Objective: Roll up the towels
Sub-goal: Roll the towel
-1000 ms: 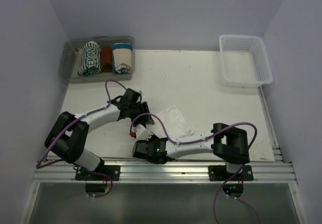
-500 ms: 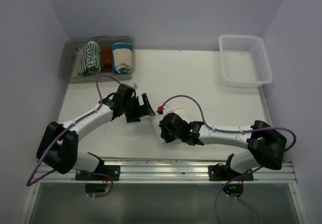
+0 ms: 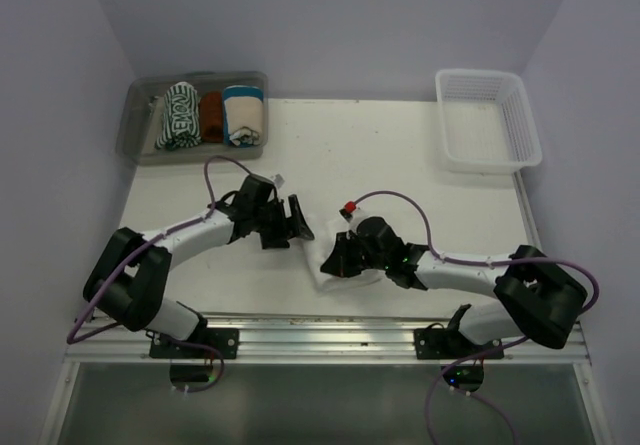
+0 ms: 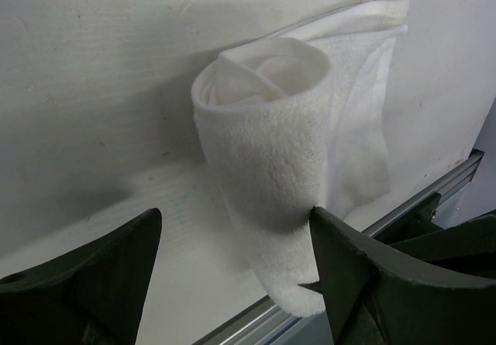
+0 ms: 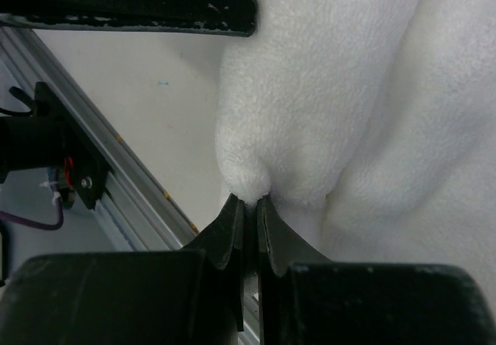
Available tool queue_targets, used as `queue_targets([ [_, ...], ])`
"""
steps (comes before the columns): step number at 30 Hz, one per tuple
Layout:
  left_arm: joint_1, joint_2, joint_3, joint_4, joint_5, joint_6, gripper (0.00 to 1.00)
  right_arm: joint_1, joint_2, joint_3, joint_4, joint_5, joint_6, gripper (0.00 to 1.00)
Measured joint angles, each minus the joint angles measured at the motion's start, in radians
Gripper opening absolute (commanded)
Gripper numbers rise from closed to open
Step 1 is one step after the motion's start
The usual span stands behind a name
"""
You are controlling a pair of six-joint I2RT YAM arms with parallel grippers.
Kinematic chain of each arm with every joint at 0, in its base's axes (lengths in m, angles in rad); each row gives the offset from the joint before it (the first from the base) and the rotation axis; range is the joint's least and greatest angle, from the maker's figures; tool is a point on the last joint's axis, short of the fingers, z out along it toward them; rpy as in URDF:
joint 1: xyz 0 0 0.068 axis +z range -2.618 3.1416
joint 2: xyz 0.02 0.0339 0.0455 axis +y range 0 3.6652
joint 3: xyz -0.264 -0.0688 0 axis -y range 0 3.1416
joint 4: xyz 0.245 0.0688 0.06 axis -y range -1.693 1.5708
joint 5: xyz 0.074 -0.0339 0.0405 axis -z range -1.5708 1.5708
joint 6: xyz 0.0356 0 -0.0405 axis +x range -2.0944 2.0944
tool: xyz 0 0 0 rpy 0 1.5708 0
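Observation:
The white towel [image 4: 263,143] lies partly rolled near the table's front edge, its loose end flat behind the roll. My left gripper [image 4: 234,213] stands open with one finger on each side of the roll's near end. The right finger touches the cloth. My right gripper [image 5: 249,199] is shut, pinching a small fold of the white towel [image 5: 333,74]. From above, the left gripper [image 3: 300,227] and right gripper [image 3: 335,262] face each other across the white towel [image 3: 326,268]. The green-and-white striped towel [image 3: 178,115] sits rolled in the clear bin [image 3: 140,150].
The bin at the back left also holds a rust-brown towel [image 3: 211,115] and a cream towel with a teal band [image 3: 243,115]. A white basket [image 3: 487,130] stands at the back right. The aluminium rail [image 3: 330,343] runs along the near edge, just beyond the towel.
The left gripper has opened wider and barely moved. The right gripper turned at the towel, and the flat towel is now bunched into a roll.

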Motion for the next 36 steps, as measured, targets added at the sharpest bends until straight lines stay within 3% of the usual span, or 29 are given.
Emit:
queue_targets([
  [5, -0.004, 0.081, 0.000, 0.055, 0.014, -0.002, 0.63, -0.010, 0.012, -0.003, 0.038, -0.048, 0.014, 0.00],
  [7, -0.009, 0.121, 0.009, 0.064, 0.025, -0.003, 0.42, -0.010, 0.025, -0.003, 0.043, -0.055, 0.014, 0.00],
  [8, -0.011, 0.139, 0.018, 0.066, 0.033, -0.005, 0.27, -0.011, 0.031, -0.003, 0.043, -0.058, 0.014, 0.00],
  [10, -0.018, 0.156, 0.031, 0.069, 0.044, -0.007, 0.17, -0.011, 0.035, -0.001, 0.038, -0.061, 0.010, 0.00],
  [11, -0.020, 0.156, 0.035, 0.068, 0.045, -0.005, 0.08, -0.011, 0.035, 0.004, 0.029, -0.060, 0.005, 0.07],
  [12, -0.022, 0.153, 0.039, 0.068, 0.044, -0.007, 0.05, -0.011, 0.035, 0.013, 0.013, -0.054, -0.002, 0.23],
  [13, -0.023, 0.151, 0.041, 0.066, 0.041, -0.006, 0.00, -0.011, 0.035, 0.026, -0.011, -0.045, -0.011, 0.31],
  [14, -0.024, 0.146, 0.041, 0.063, 0.035, -0.007, 0.00, -0.011, 0.034, 0.040, -0.036, -0.041, -0.022, 0.56],
  [17, -0.024, 0.123, 0.041, 0.034, 0.000, -0.010, 0.00, -0.008, 0.029, 0.097, -0.127, -0.018, -0.065, 0.70],
  [22, -0.023, 0.058, 0.041, -0.068, -0.090, -0.031, 0.00, 0.034, -0.006, 0.192, -0.281, 0.076, -0.126, 0.71],
  [27, -0.023, 0.006, 0.041, -0.174, -0.166, -0.074, 0.00, 0.201, 0.001, 0.338, -0.451, 0.295, -0.199, 0.69],
  [32, -0.023, 0.000, 0.038, -0.217, -0.180, -0.117, 0.00, 0.394, 0.121, 0.528, -0.578, 0.568, -0.274, 0.72],
  [36, -0.023, -0.006, 0.024, -0.221, -0.180, -0.145, 0.00, 0.483, 0.213, 0.579, -0.636, 0.730, -0.304, 0.73],
])
